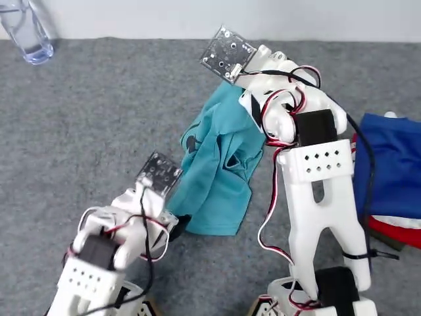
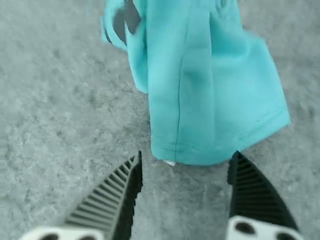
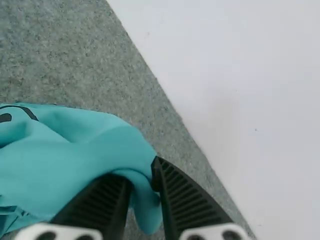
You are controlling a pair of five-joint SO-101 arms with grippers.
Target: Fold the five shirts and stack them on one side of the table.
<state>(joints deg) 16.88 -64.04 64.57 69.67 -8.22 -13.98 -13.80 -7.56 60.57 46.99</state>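
A teal shirt (image 1: 220,164) lies crumpled and partly folded on the grey cloth between the two arms. My right gripper (image 3: 142,187) is shut on the teal shirt (image 3: 65,155) at its far edge, near the table's back; in the high view that gripper (image 1: 253,108) sits at the shirt's upper end. My left gripper (image 2: 186,162) stands open just short of the shirt's near hem (image 2: 215,150), its black ridged fingers (image 2: 122,185) either side of it and apart from the fabric. In the high view the left gripper (image 1: 176,224) is at the shirt's lower left corner.
A stack with a blue shirt (image 1: 388,164) on top and a red one (image 1: 395,232) beneath lies at the right edge. A clear bottle (image 1: 26,29) stands at the back left. The grey cloth (image 1: 85,131) stretches bare to the left; a white wall (image 3: 240,75) lies beyond the back edge.
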